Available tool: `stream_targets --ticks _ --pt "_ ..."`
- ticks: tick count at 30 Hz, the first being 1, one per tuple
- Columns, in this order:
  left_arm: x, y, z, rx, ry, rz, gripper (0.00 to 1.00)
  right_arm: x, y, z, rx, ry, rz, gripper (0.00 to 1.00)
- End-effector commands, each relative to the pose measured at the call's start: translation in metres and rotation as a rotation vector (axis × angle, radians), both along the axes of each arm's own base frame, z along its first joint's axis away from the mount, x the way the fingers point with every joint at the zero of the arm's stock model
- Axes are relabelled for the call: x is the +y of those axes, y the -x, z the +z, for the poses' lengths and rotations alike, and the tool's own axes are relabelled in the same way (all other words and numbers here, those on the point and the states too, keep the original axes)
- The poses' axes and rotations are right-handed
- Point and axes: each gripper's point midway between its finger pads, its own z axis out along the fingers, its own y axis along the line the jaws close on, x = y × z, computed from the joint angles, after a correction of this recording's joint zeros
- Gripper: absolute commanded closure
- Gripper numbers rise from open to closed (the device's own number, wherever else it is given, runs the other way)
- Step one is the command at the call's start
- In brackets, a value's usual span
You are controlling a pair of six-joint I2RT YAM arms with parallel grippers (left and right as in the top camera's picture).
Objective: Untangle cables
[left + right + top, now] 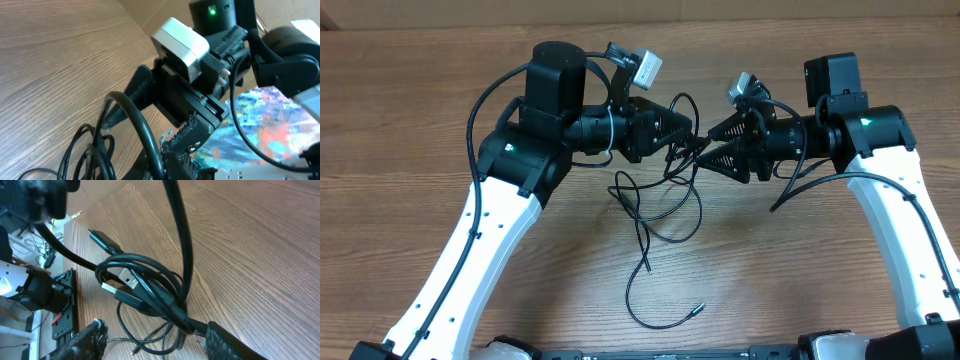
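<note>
Cables (655, 215) tangled at table (410, 110) centre, loose ends trailing toward the near edge. Left claw (687, 140) clamped on them; right claw (713, 146) open just beside (strands between its fingers (227, 342)). Best: pinch one strand only, draw outward slowly.
</note>
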Motion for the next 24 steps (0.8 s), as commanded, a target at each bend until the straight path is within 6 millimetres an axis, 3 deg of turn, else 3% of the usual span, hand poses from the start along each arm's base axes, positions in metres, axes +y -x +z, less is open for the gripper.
stream_targets --ticks 1,4,10,11,13,16,24 --pt "-0.005 0.003 0.016 -0.016 0.026 0.017 0.96 0.001 0.0 0.003 -0.005 -0.014 0.009 0.48" --pt "-0.006 0.002 0.015 -0.019 0.017 0.029 0.96 0.001 0.0 0.003 -0.005 -0.014 0.009 0.64" --pt "-0.009 0.001 0.015 -0.002 0.017 0.049 0.96 0.001 0.0 0.003 -0.004 -0.014 0.009 0.76" --pt "-0.01 0.001 0.015 -0.006 0.019 0.047 0.96 0.001 -0.001 0.003 -0.007 -0.013 0.009 0.59" --pt "-0.01 0.001 0.015 -0.006 0.019 0.047 0.96 0.001 -0.002 0.003 -0.012 -0.013 0.008 0.51" --pt "-0.01 0.003 0.016 -0.005 0.023 0.035 0.96 -0.003 -0.008 -0.001 -0.036 0.025 -0.013 0.22" --pt "-0.017 0.017 0.029 -0.084 0.071 -0.084 0.96 -0.016 -0.023 -0.015 -0.073 0.142 -0.081 0.12"
